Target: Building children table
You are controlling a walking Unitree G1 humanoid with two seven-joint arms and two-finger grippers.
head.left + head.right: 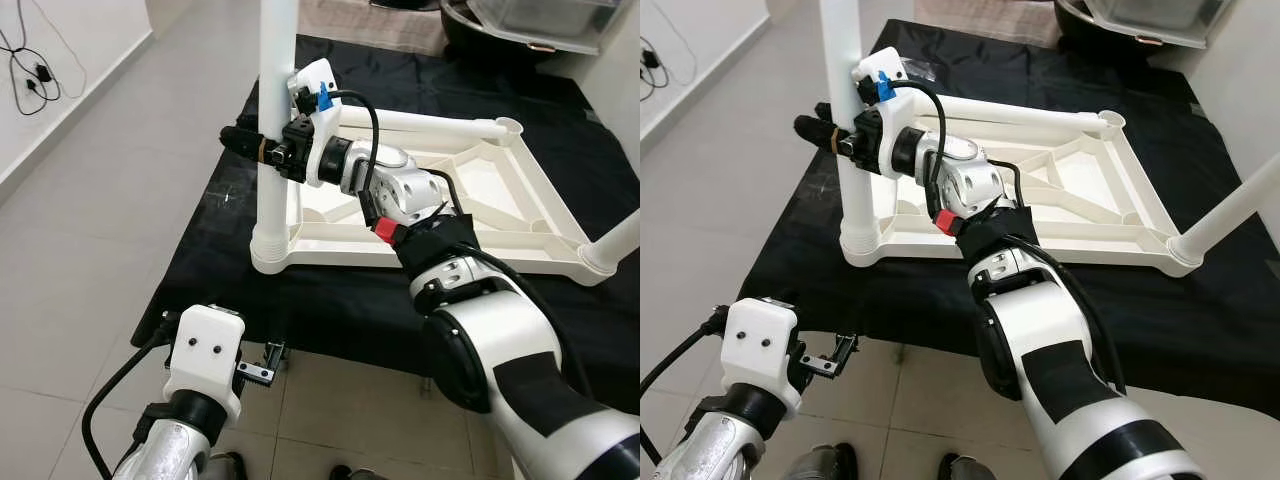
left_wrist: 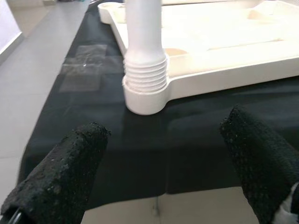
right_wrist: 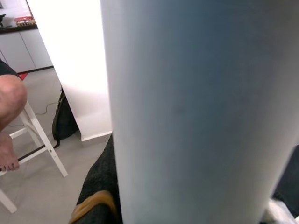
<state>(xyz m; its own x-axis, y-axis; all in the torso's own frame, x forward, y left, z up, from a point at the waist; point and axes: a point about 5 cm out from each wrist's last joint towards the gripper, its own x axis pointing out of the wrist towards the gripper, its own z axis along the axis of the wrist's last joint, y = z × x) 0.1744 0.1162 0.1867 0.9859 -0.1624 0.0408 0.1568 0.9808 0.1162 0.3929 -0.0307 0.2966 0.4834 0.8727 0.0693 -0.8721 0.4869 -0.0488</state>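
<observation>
Black cloth covered the low work surface on the pale tiled floor, and on it lay the white tabletop upside down, with one white leg standing upright in its near-left corner socket and another at the near-right corner. To seat that leg well, I judged it should be kept plumb and twisted down until its ribbed threads disappeared into the socket. Bent across the tabletop, the right arm had its right gripper clamped around the leg partway up, while the left gripper hung low before the table edge, fingers spread wide and holding nothing.
</observation>
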